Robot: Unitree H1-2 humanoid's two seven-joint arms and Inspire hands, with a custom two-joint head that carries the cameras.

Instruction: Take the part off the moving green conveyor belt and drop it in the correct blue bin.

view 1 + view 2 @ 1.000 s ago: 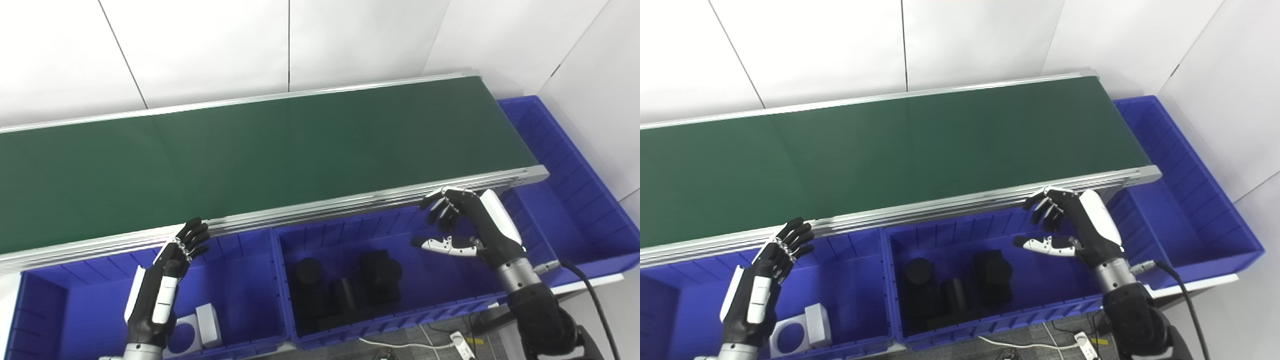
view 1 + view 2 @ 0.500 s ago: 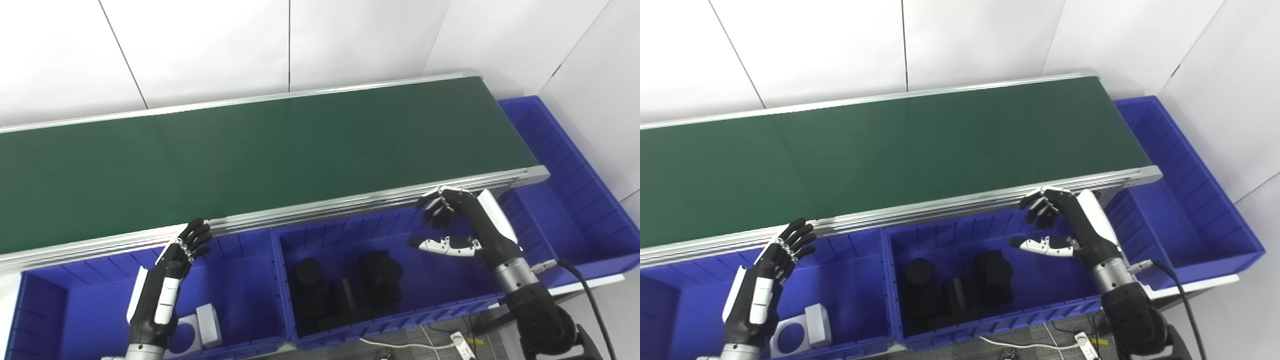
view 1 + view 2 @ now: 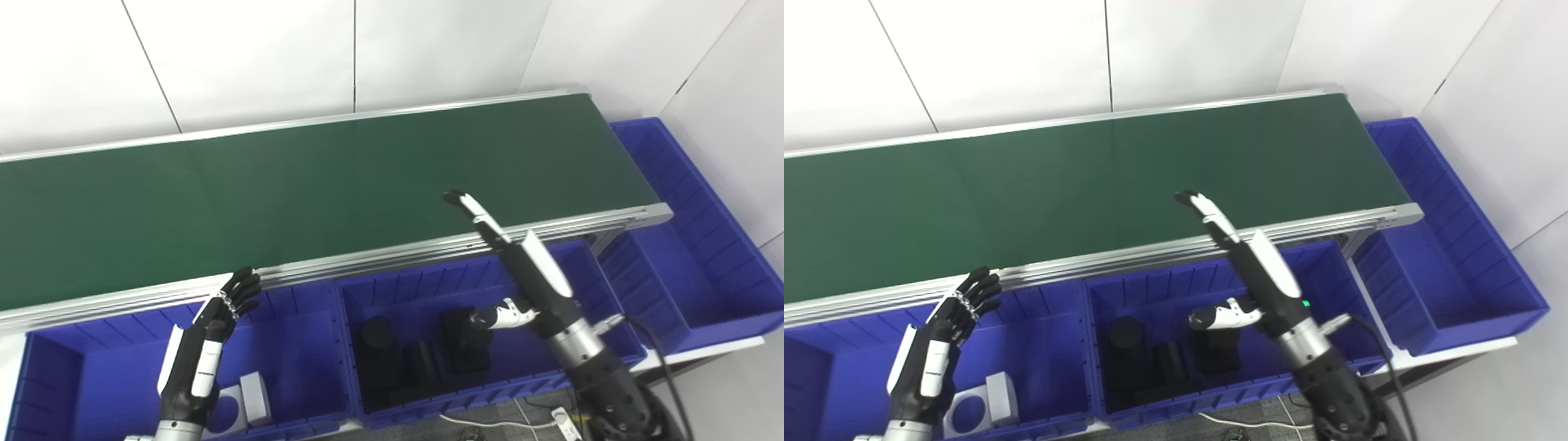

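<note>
A long green conveyor belt (image 3: 343, 184) is seen from above, with no part visible on it. The right hand (image 3: 514, 263) is stretched edge-on over the belt's near edge, fingers (image 3: 468, 205) extended and together, holding nothing. The left hand (image 3: 205, 331) is raised above the left blue bin (image 3: 306, 343), fingers spread, empty. White parts (image 3: 245, 401) lie in that bin; black parts (image 3: 422, 349) lie in the middle blue bin (image 3: 398, 288).

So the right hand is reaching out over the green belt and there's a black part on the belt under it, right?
Not quite. The right hand is stretched open over the belt, but the belt is bare in both eye views. The only black parts lie in the middle bin.
</note>
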